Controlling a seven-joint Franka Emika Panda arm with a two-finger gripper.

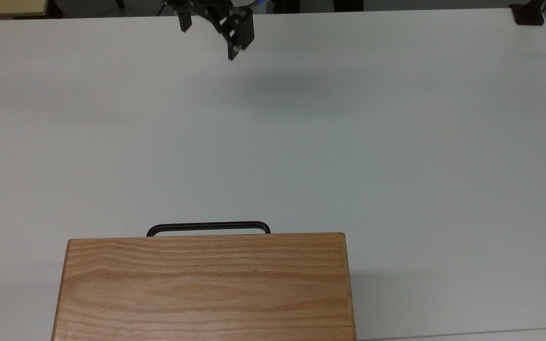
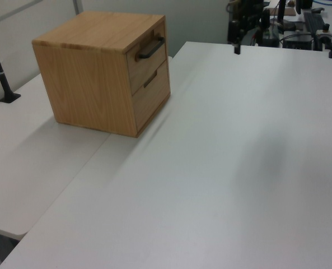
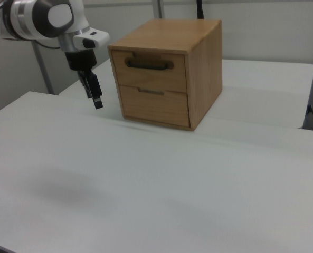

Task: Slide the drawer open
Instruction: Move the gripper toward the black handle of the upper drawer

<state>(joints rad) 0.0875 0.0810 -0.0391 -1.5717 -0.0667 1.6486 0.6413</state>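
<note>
The drawer (image 3: 150, 64) is the upper one in the oak cabinet (image 3: 198, 68), its front flush with the casing and its black bar handle (image 3: 148, 65) free. In the top view only the handle (image 1: 208, 226) sticks out beyond the cabinet's top (image 1: 204, 289). In the left view the drawer (image 2: 149, 59) faces right. My gripper (image 1: 208, 38) hangs open over the table's far edge, well away from the handle, holding nothing. It is also seen in the left view (image 2: 236, 47) and in the right view (image 3: 95, 97), where it hangs left of the cabinet.
A lower drawer (image 3: 153, 105) sits under the upper one. The white table (image 1: 349, 142) lies wide and bare between gripper and cabinet. A black clamp (image 1: 529, 14) sits at the top view's top right corner, and a black post (image 2: 0, 73) stands at the left view's left.
</note>
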